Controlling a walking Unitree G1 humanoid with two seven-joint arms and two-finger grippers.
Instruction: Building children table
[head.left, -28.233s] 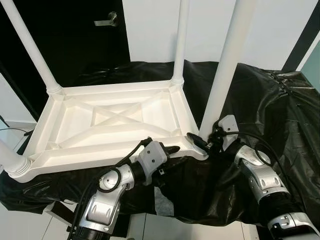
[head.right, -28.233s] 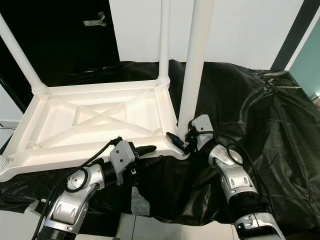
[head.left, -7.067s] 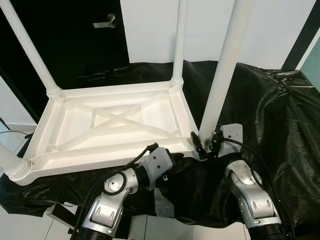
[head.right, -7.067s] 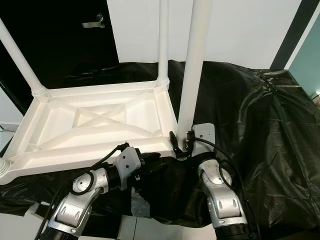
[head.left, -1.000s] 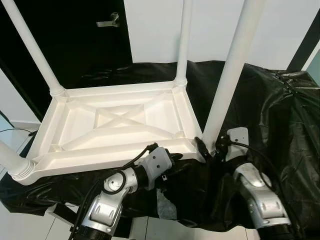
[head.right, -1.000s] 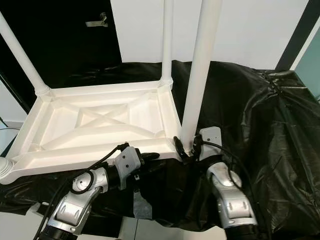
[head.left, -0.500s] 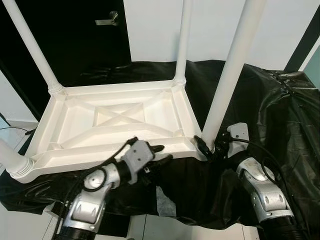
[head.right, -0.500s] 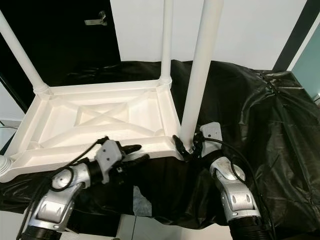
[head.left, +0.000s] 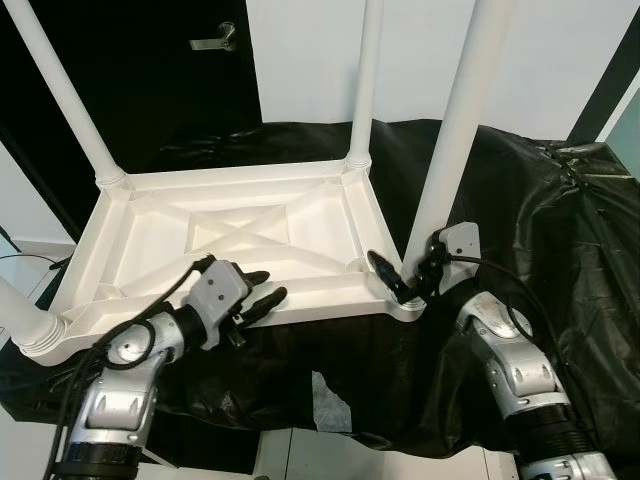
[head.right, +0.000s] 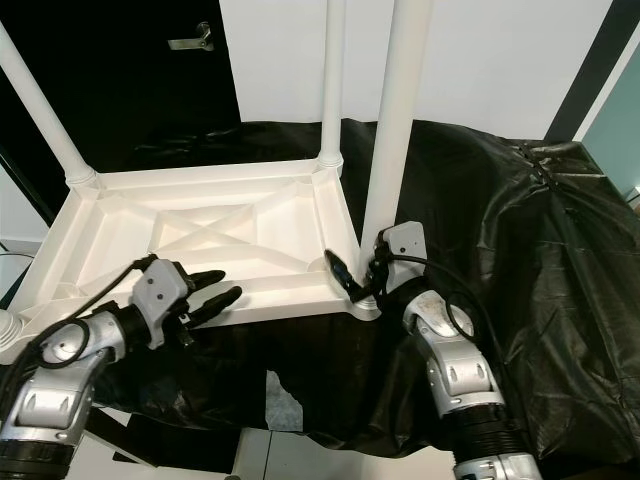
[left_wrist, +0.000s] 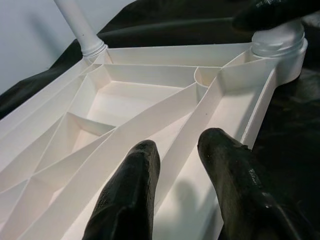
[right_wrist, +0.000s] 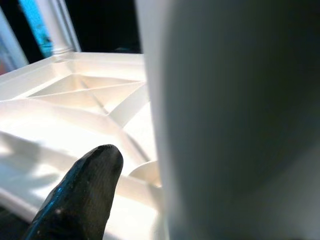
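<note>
- Atop the black sheet (head.left: 540, 220), left eye view: upturned tabletop (head.left: 200, 180) lying ribs-up, with four white legs standing at its corners.
- At the tabletop's near right corner: right gripper (head.left: 408, 283) hard against the foot of the near right leg (head.left: 450, 130). Cannot tell whether clamped on it or merely beside it.
- Along the tabletop's near rim, well short of that corner: left gripper (head.left: 268, 285), spread open, holding nothing, poised just over the rim.
- Right eye view, same layout: leg rising straight from its socket at the tabletop's near right corner, no obvious lean. Likely step in hand: seating or tightening this last leg.
- Left wrist view: two black fingers (left_wrist: 130, 195) parted above the tabletop's inner ribs, with the near rim under one of them and the socket collar (left_wrist: 280, 42) of the near right corner ahead.
- Right wrist view: white leg looming close and blurred beside the tabletop's ribbed underside, too close to judge contact.
- To do it well: press the open left gripper down on the tabletop's near rim first, so the light plastic shell neither slides on the slick sheet nor turns with the leg.
- Then work the leg low, near the tabletop's socket, keeping it square to the underside. Force applied high up would lever the corner off the sheet.
- Check the collar sits flush all round the tabletop's corner before letting go.
</note>
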